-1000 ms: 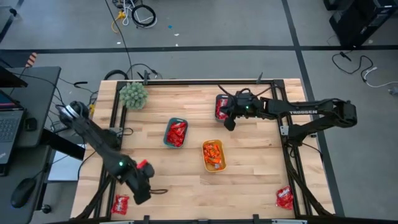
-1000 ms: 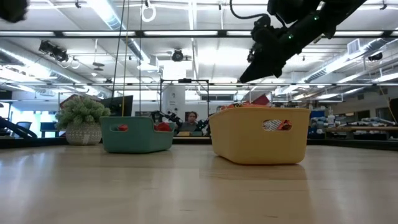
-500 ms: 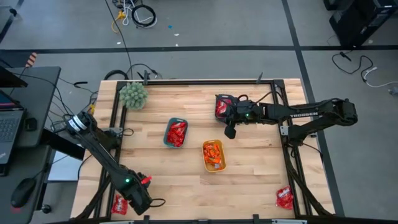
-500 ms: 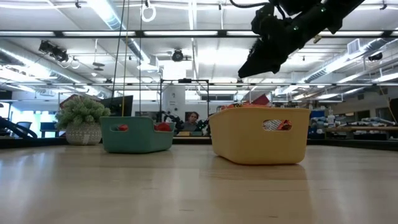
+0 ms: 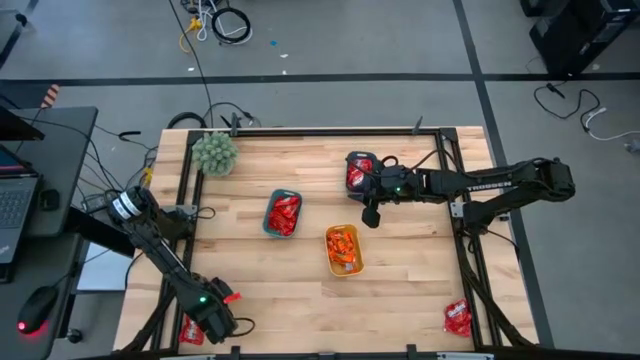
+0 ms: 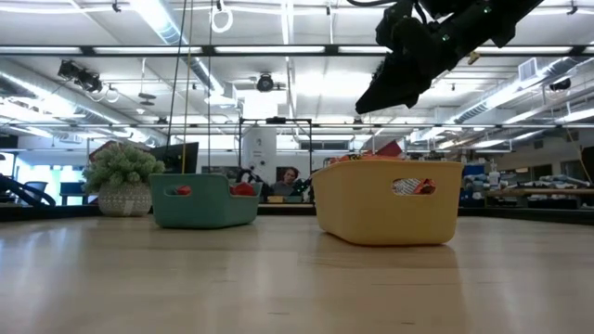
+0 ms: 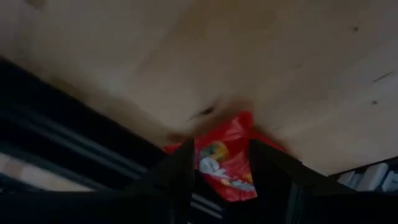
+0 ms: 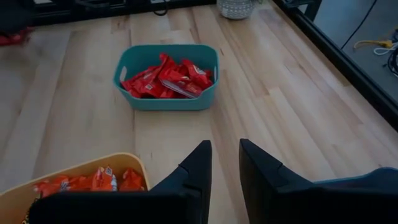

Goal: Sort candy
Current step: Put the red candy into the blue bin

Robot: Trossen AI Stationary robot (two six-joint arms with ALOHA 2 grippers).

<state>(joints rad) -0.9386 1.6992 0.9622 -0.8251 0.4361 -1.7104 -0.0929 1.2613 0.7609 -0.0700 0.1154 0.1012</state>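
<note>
Down at the near left corner of the bench [image 5: 400, 290], my left claw [image 7: 221, 177] stands apart around a red candy [image 7: 227, 158]. My right claw [image 8: 225, 165] hangs near the blue tray [image 8: 165, 93], fingers slightly apart, holding nothing.

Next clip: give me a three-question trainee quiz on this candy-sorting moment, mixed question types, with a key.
1. True or false: the teal oblong tray holds orange-wrapped candies.
2. Multiple choice: the left gripper, at the table's near left corner, has its open fingers on either side of: A) a fuzzy green plant; B) a red wrapped candy; C) a yellow tray.
3. Fill in: the right gripper hangs, holding nothing, between the blue tray and the ____ oblong tray.

Key: 1 false, the red wrapped candies lie in it; 2 B; 3 yellow.
</note>
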